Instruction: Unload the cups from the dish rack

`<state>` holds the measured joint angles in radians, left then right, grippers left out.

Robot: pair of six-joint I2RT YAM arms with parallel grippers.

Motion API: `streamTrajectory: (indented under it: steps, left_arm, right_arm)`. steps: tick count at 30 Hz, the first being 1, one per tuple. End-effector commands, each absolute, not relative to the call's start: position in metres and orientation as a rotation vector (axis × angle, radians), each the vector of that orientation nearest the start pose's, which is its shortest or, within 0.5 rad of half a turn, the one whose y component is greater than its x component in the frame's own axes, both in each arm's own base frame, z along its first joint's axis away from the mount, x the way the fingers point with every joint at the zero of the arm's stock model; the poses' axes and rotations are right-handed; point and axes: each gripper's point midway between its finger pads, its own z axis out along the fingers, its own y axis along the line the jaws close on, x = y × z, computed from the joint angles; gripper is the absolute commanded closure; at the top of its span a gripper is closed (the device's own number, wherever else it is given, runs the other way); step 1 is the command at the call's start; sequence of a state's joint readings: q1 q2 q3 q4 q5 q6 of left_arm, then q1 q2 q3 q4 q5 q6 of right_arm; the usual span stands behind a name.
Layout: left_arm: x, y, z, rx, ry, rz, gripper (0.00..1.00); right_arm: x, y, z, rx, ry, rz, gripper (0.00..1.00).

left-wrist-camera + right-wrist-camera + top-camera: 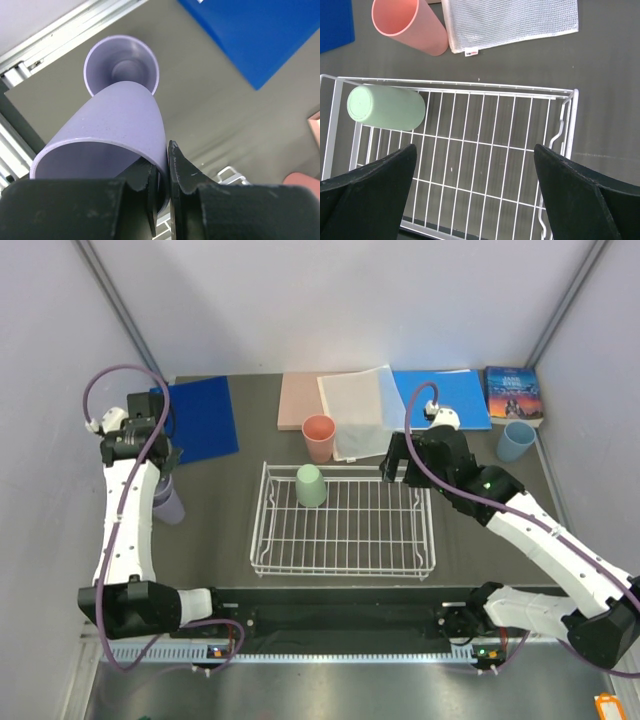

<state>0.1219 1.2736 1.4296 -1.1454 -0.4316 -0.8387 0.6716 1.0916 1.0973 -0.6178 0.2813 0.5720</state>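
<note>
The white wire dish rack [345, 530] sits mid-table and also shows in the right wrist view [485, 145]. A pale green cup [311, 485] stands upside down in its far left corner [386, 108]. A salmon pink cup [319, 438] [410, 25] stands upright on the table behind the rack. A light blue cup [516, 441] stands at the far right. My left gripper [165, 175] is shut on the rim of a lavender cup [115, 130], tilted over a second, upright lavender cup [122, 67] at the table's left [168, 502]. My right gripper [401, 473] is open and empty above the rack's far right [475, 170].
Blue folders lie at the back left [200, 418] and back right [445, 398]. A tan board [298, 400], a white mesh pouch [360, 412] and a book [513, 393] lie along the back. White walls close in both sides.
</note>
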Motion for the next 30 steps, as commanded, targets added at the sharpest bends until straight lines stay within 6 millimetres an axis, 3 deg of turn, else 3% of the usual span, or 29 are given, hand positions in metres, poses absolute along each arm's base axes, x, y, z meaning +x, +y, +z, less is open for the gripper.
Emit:
streamTrajectory:
  steps: [1, 4, 13, 24, 27, 28, 30]
  left_arm:
    - [0.295, 0.088, 0.264, -1.268, 2.007, 0.233, 1.0]
    - [0.3, 0.09, 0.251, -1.298, 2.026, 0.231, 1.0]
    - [0.3, 0.121, 0.231, -1.387, 1.998, 0.231, 1.0]
    - [0.309, 0.119, 0.182, -1.421, 2.097, 0.195, 1.0]
    - [0.311, 0.12, 0.177, -1.418, 2.112, 0.195, 1.0]
    - [0.312, 0.12, 0.178, -1.416, 2.114, 0.19, 0.99]
    - [0.314, 0.121, 0.182, -1.407, 2.102, 0.187, 0.82]
  right_arm:
    - [0.274, 0.192, 0.244, 0.044, 2.168, 0.457, 0.0]
    - [0.274, 0.192, 0.243, 0.039, 2.177, 0.453, 0.0]
    - [0.272, 0.187, 0.242, 0.022, 2.184, 0.421, 0.01]
    - [0.273, 0.189, 0.237, 0.026, 2.199, 0.419, 0.0]
    - [0.273, 0.189, 0.235, 0.029, 2.203, 0.421, 0.0]
    - [0.273, 0.189, 0.233, 0.03, 2.207, 0.419, 0.01]
    - [0.272, 0.189, 0.231, 0.033, 2.209, 0.42, 0.0]
